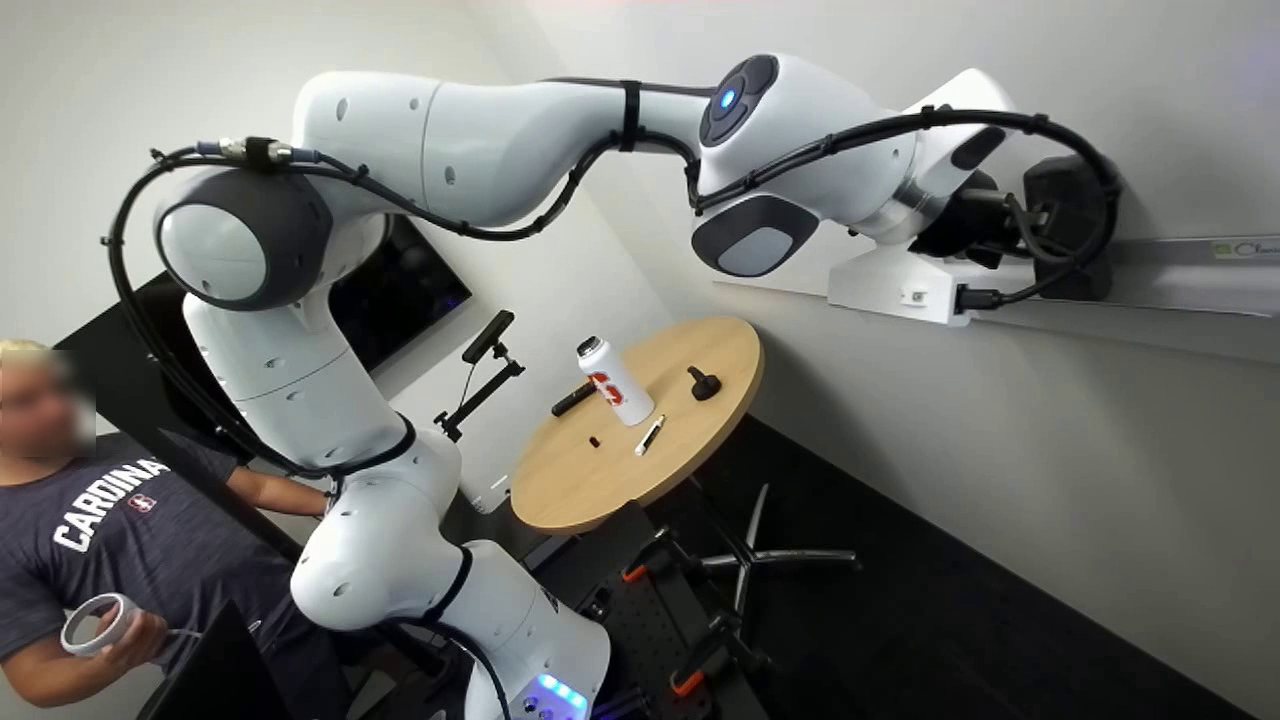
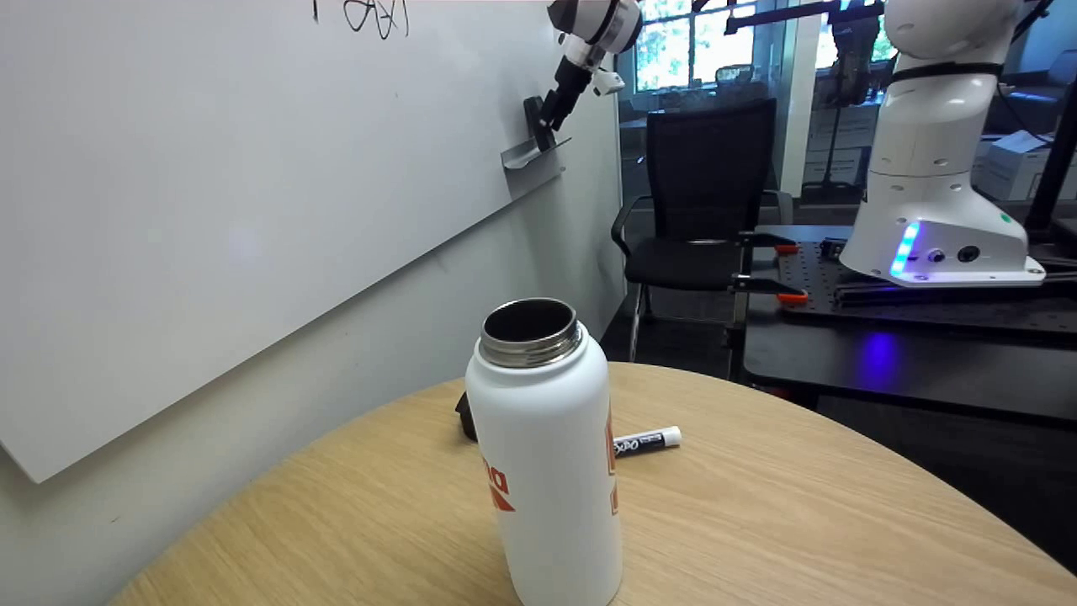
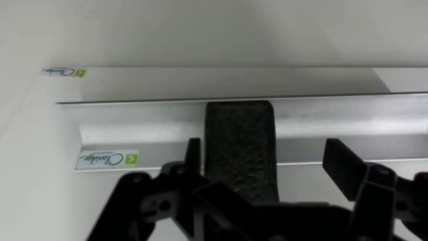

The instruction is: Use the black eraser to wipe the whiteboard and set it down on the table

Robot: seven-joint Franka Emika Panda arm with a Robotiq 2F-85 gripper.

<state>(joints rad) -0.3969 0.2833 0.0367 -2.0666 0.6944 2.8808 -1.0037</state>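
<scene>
The black eraser (image 3: pixel 239 147) stands upright in the grey ledge (image 3: pixel 143 117) of the whiteboard (image 3: pixel 214 33); it also shows in an exterior view (image 2: pixel 533 122). My gripper (image 3: pixel 263 147) is open around it. The left finger is close beside the eraser's left edge; a wide gap separates the right finger from it. The eraser's lower end in the wrist view is hidden behind the gripper. In an exterior view, the whiteboard (image 2: pixel 252 185) has dark scribbles at its top edge. The round table (image 2: pixel 774 480) stands below it and shows in both exterior views (image 1: pixel 565 490).
A white bottle (image 1: pixel 622 385) stands on the table. A marker (image 1: pixel 650 436), a dark lid-like item (image 1: pixel 704 384), a black cylinder (image 1: pixel 572 399) and a small dark cap (image 1: pixel 594 441) lie around it. A person (image 1: pixel 130 540) is behind the arm. A chair (image 2: pixel 711 185) stands near the whiteboard.
</scene>
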